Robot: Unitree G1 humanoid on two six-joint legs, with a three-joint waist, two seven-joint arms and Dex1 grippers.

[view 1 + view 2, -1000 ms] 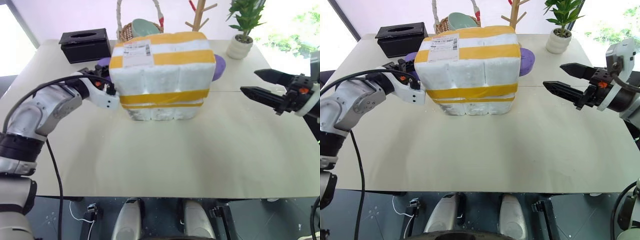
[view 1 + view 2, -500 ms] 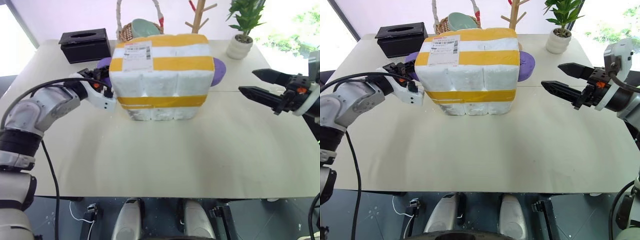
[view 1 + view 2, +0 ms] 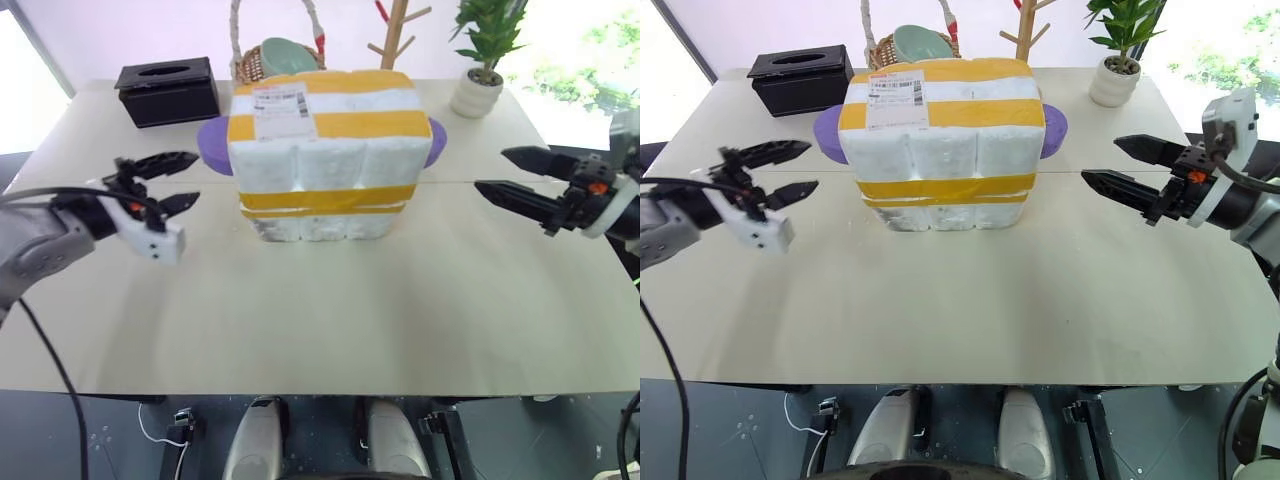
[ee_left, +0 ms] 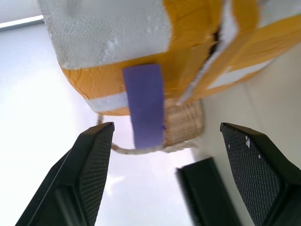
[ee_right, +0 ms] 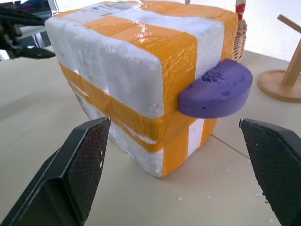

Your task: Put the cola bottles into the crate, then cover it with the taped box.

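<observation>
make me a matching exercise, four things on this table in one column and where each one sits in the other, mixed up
Things:
1. taped box
2. tissue box
3. potted plant
4. wicker basket

Places:
A. far right of the table, beside the wooden stand
B. far left corner of the table
C. middle of the table, between the two grippers
D. just behind the taped box, holding a pale green bowl

Pairs: 1-C, 2-B, 3-A, 4-D
</observation>
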